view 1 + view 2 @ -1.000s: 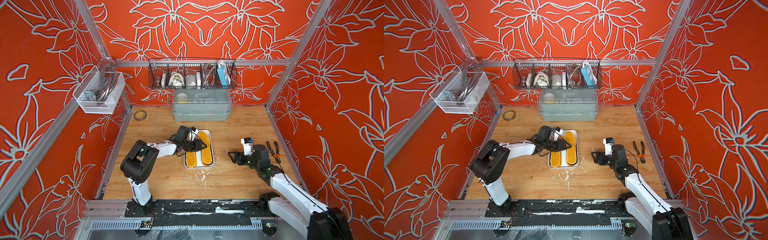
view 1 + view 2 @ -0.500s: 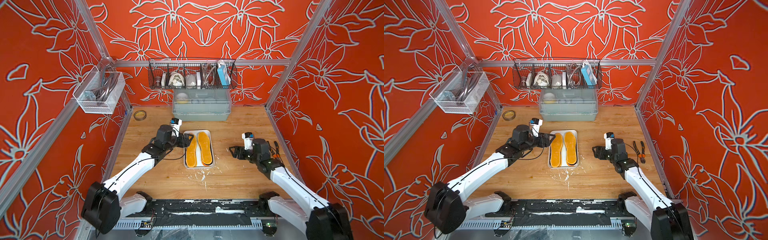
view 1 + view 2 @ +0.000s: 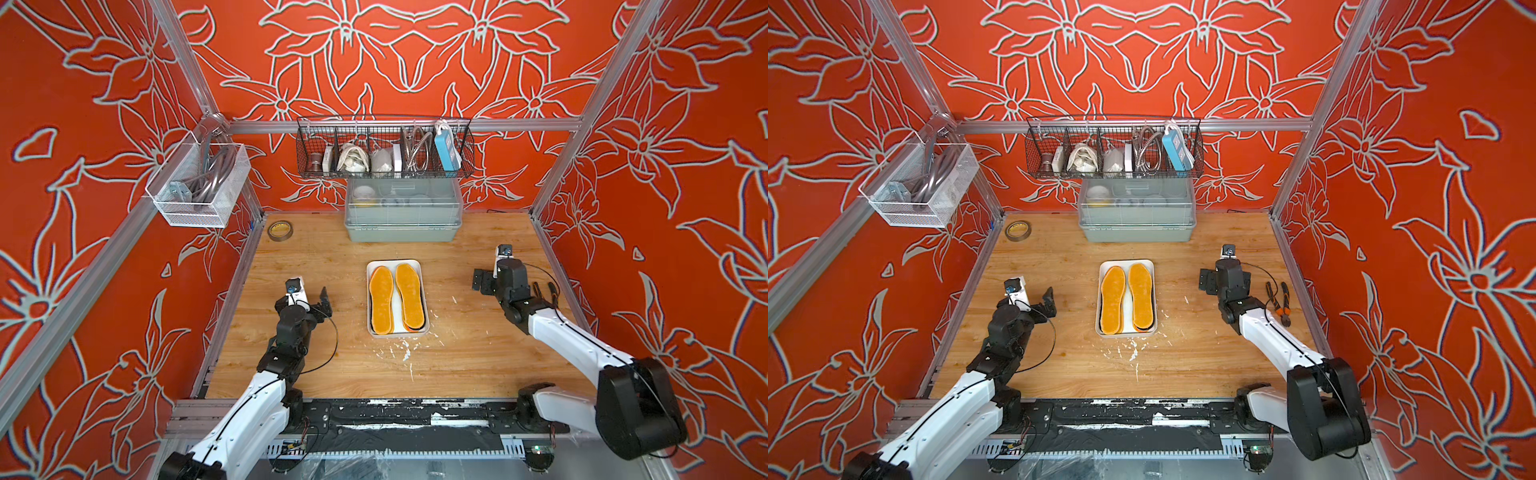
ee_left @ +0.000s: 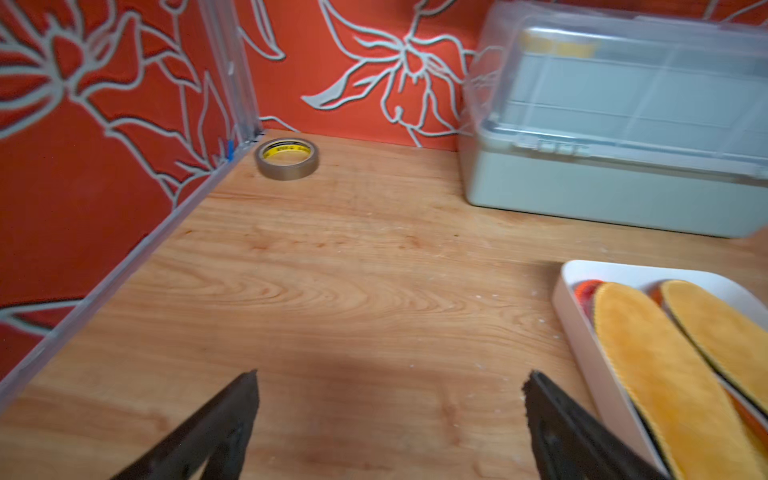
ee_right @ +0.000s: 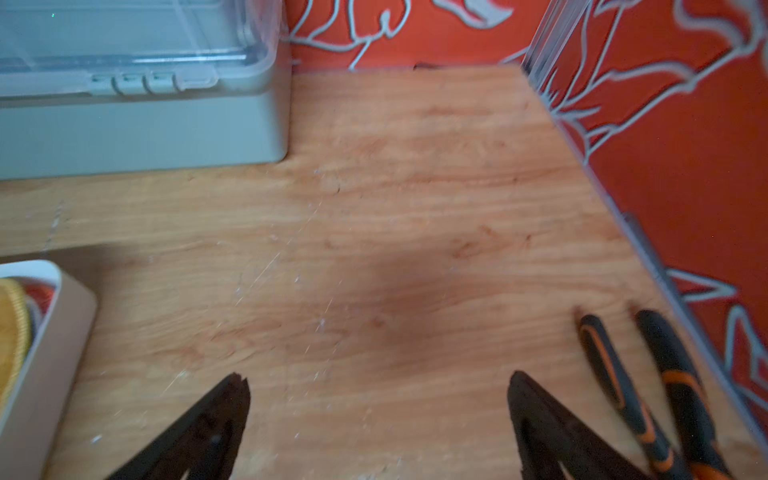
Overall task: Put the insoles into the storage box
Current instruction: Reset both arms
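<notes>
The storage box (image 3: 394, 263) sits in the middle of the bench (image 3: 332, 361), its long sides running from the front edge toward the back. The insoles (image 3: 382, 301) lie inside it in two side-by-side stacks, each with an amber-yellow one on top, toes toward the back edge. In the left wrist view, a red-and-orange edge (image 4: 585, 291) peeks out under the top insole at the toe end. In both top views, a strip of black shows at the heel end of the right-hand stack. How many insoles lie under the top ones cannot be told.

The left gripper (image 4: 389, 382) hangs over bare wood near the left edge of the bench, well apart from the box. Its jaws are spread wide with nothing between them. The right gripper (image 5: 377, 378) is near the right edge, also released and empty. A pair of pliers (image 3: 1278, 299) lies flat just beside it, along that edge.

A roll of tape (image 3: 279, 230) lies in the back left corner. A grey bin with a clear lid (image 3: 403, 228) stands at the middle of the back edge. Above it a black wire basket (image 3: 384, 149) hangs on the back wall, and a white mesh basket (image 3: 199, 187) hangs on the left wall.
</notes>
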`<state>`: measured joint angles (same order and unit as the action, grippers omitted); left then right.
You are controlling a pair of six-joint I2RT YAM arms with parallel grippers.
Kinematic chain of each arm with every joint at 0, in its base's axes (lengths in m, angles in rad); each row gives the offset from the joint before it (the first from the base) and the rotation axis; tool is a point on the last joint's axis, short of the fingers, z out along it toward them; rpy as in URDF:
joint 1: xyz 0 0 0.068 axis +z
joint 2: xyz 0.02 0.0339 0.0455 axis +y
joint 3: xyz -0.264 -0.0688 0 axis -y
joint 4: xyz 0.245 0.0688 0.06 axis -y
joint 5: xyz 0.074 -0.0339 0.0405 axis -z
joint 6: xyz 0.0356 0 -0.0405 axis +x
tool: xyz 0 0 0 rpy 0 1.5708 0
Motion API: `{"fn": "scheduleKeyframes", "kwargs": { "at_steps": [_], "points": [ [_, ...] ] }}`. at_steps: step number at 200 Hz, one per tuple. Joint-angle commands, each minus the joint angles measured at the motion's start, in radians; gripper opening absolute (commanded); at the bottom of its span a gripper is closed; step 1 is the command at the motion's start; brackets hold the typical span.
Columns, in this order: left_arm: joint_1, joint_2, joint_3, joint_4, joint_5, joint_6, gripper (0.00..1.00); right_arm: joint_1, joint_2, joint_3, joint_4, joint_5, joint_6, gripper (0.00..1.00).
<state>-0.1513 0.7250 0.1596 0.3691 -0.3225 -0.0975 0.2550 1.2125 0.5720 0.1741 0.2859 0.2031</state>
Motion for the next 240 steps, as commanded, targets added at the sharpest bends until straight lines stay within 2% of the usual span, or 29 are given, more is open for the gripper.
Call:
{"fn": "scheduleKeyframes", "kwargs": {
  "at_steps": [1,23,46,82,92,102,127,141,174,190,203,213,240],
  "points": [
    [0.086,0.061,-0.054,0.219,0.031,0.013,0.98,-0.047,-0.014,-0.075,0.23,0.084,-0.134,1.0],
    [0.168,0.203,-0.044,0.327,0.132,-0.01,0.98,-0.122,-0.01,-0.07,0.197,0.007,-0.119,1.0],
    [0.171,0.386,0.025,0.361,0.182,0.032,0.98,-0.163,-0.024,-0.096,0.239,-0.024,-0.116,1.0],
    [0.172,0.495,0.041,0.442,0.16,0.036,0.98,-0.182,-0.059,-0.118,0.203,-0.018,-0.115,1.0],
    [0.172,0.525,0.054,0.447,0.197,0.052,0.98,-0.182,-0.041,-0.124,0.206,-0.011,-0.121,1.0],
    [0.171,0.542,0.066,0.441,0.233,0.068,0.98,-0.183,-0.015,-0.129,0.211,0.005,-0.107,1.0],
    [0.172,0.55,0.07,0.44,0.237,0.068,0.98,-0.183,0.038,-0.148,0.281,0.001,-0.127,1.0],
    [0.172,0.57,0.064,0.465,0.24,0.067,0.98,-0.182,0.058,-0.154,0.303,-0.04,-0.142,1.0],
    [0.171,0.628,-0.022,0.665,0.288,0.086,0.98,-0.18,0.041,-0.181,0.342,-0.079,-0.16,1.0],
    [0.164,0.635,-0.041,0.707,0.314,0.104,0.98,-0.18,-0.005,-0.253,0.452,-0.022,-0.167,1.0],
    [0.157,0.651,-0.032,0.704,0.325,0.12,0.98,-0.183,-0.024,-0.317,0.566,0.024,-0.16,1.0],
    [0.154,0.648,-0.01,0.663,0.326,0.124,0.98,-0.186,-0.031,-0.329,0.573,0.027,-0.151,1.0],
    [0.151,0.648,0.026,0.592,0.321,0.127,0.98,-0.191,0.053,-0.296,0.582,-0.044,-0.175,1.0]
  ]
}}
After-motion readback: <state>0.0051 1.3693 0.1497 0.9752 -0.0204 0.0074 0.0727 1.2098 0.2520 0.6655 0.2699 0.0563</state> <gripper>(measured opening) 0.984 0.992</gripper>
